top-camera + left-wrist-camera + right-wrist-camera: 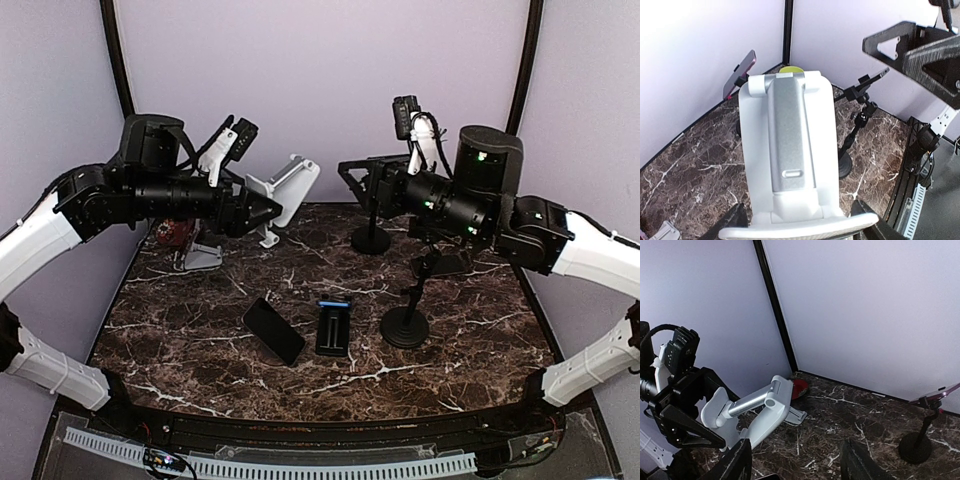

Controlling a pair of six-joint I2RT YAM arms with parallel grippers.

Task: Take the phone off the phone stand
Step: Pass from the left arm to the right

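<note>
My left pincer (pixel 264 210) is clamped on the phone rest of a white plastic folding stand (pixel 790 145) with a brushed-silver arm, its jaws fairly wide around it. At six o'clock on the dark, white-veined marble tabletop (pixel 180 320), a glossy black phone (pixel 273 330) and a blue-edged folded stand lie flat. Toward twelve, the maroon-edged phone (pixel 741 74) rests tilted on a black round-based stand (pixel 916 446). My right pincer (pixel 796 462) is near it, open and empty. A second black stand (pixel 405 325) sits at four.
</note>
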